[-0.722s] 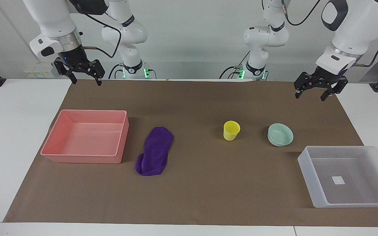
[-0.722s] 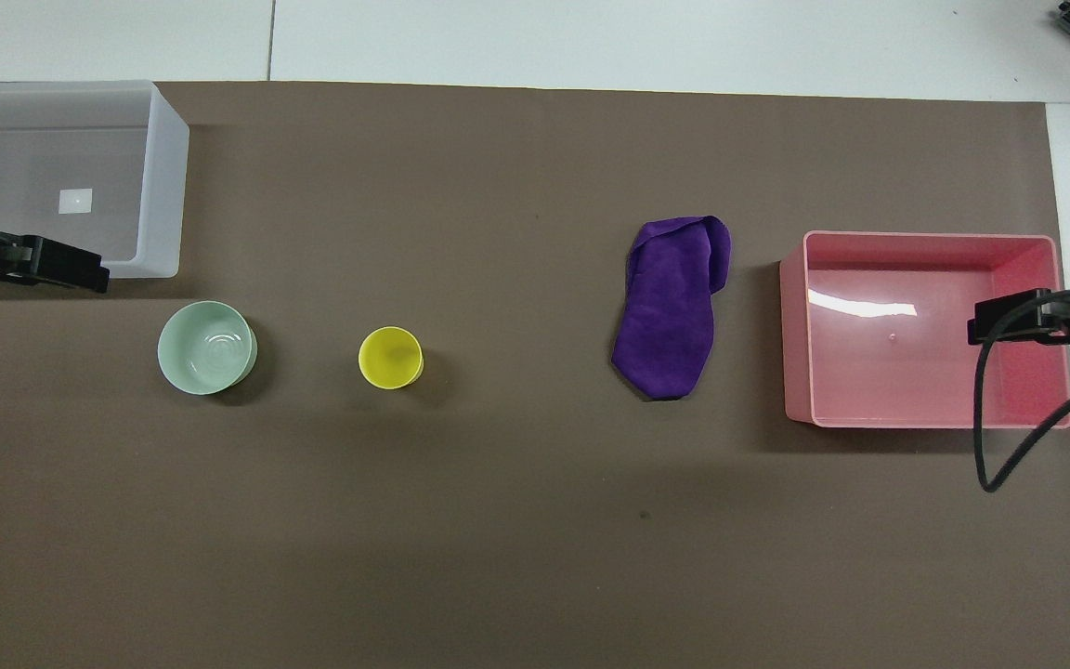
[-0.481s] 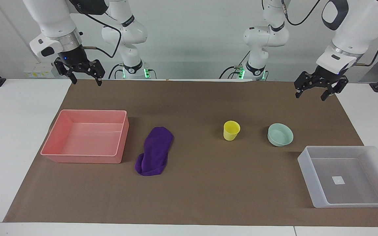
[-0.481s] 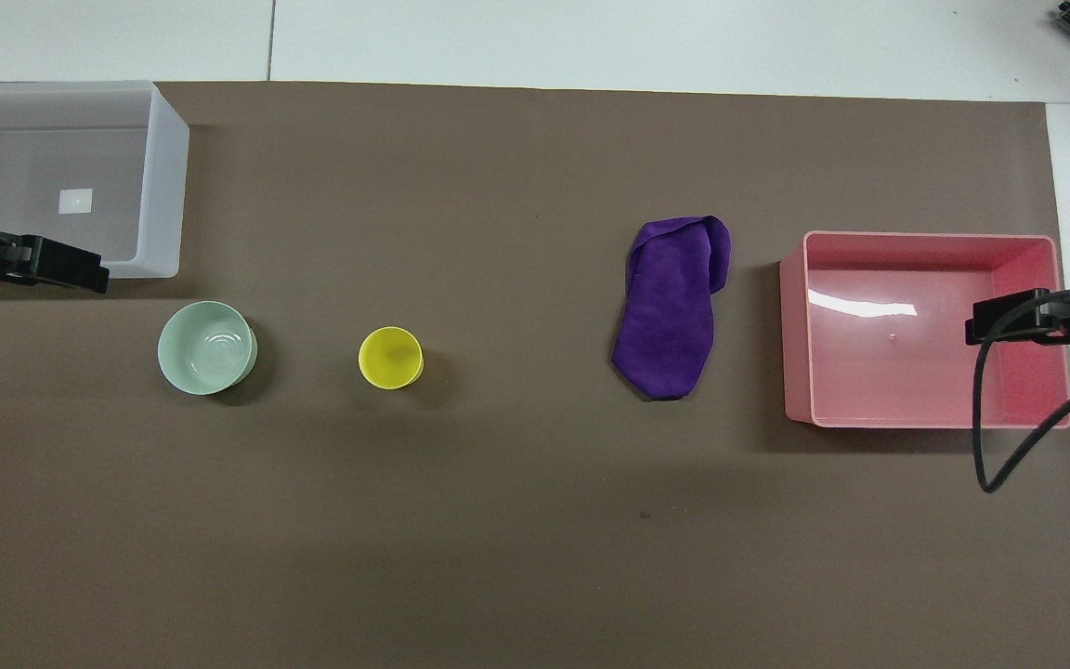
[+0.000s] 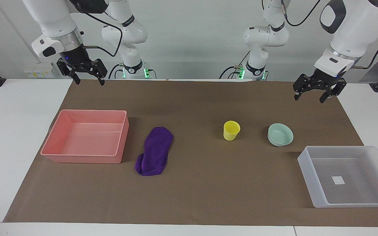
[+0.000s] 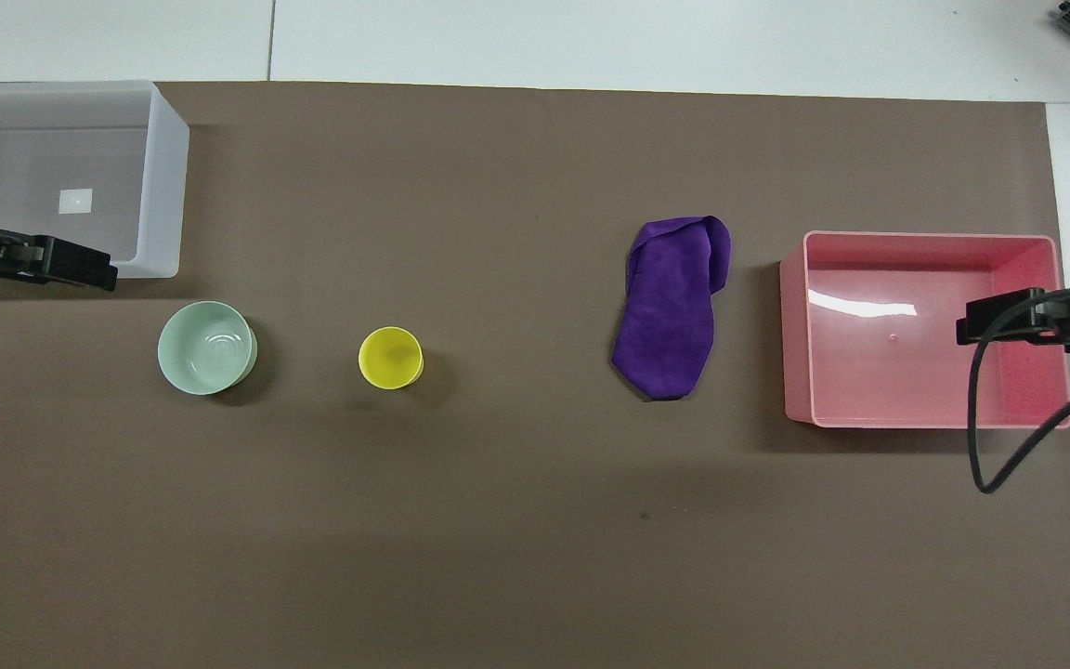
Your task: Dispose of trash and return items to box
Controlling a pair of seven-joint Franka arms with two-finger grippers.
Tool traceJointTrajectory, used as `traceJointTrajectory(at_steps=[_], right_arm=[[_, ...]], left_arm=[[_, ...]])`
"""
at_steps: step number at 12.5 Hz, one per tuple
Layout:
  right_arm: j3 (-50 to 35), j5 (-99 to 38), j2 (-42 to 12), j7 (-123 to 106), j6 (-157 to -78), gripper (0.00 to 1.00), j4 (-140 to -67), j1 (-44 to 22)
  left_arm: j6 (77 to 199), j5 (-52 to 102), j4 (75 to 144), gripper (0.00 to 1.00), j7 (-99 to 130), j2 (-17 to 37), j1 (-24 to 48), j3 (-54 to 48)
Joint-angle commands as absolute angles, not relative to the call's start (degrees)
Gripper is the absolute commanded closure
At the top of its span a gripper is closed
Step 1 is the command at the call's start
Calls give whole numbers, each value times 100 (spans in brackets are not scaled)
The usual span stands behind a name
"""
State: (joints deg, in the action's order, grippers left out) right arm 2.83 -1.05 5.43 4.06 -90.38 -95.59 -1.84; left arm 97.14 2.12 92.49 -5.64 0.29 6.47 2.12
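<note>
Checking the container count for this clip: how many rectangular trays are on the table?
2. The pink rectangular plastic tray sits at the right arm's end; the translucent whitish rectangular plastic tray at the left arm's end. None appears hidden.

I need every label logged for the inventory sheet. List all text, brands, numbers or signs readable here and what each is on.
No text can be read anywhere in either view.
White sticker on the bottom of the translucent box: looks blank.
Yellow-marked white object at the table's edge, nearer the robots than the pink tray: markings too small to read.
</note>
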Motion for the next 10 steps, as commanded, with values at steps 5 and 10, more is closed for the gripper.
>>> traceJointTrajectory(at_steps=[5, 10], right_arm=[[273, -167, 756, 325, -9167, 0, -9843, -158], [272, -149, 773, 351, -9176, 0, -9888, -158]], left_arm=[[10396, 246, 9860, 0, -562, -53, 484, 220], [11081, 246, 10220, 0, -624, 324, 299, 220]])
